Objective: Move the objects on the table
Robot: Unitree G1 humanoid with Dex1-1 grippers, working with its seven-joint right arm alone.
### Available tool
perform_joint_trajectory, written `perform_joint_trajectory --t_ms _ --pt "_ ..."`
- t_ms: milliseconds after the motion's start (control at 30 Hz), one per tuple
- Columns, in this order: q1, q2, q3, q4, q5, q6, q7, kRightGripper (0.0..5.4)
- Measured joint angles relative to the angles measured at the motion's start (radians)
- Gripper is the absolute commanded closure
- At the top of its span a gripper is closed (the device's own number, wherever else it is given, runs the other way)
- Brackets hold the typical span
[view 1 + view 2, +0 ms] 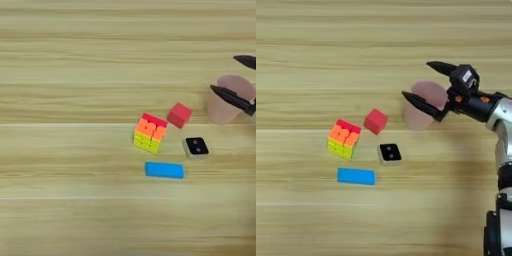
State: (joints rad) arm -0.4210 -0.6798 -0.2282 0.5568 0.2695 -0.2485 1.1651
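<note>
The translucent pink cup [425,112] stands at the right of the table [75,65]. My right gripper [416,79] is open over it: one black finger crosses in front of the cup's upper part, the other reaches past its far rim. To the cup's left lie the small red cube [376,121], the multicoloured puzzle cube [344,139], the black-topped white block [390,153] with two white dots, and the flat blue bar [356,176]. In the left eye view only the fingertips [220,91] show at the right edge, by the cup [220,111].
My silver forearm [502,114] comes in from the right edge, and the arm's lower part [501,210] fills the bottom right corner. The four small items sit close together in the middle, with bare wood to the left, far side and near side.
</note>
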Motion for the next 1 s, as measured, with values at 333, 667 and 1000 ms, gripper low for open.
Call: perform_joint_trajectory --t_ms 333,667,1000 --pt "0.157 0.033 0.062 -0.325 0.035 0.150 0.001 0.04" --pt "0.255 0.067 0.138 -0.515 0.033 0.268 -0.022 0.04" --pt "0.275 0.109 0.241 -0.523 -0.030 0.320 -0.060 0.04"
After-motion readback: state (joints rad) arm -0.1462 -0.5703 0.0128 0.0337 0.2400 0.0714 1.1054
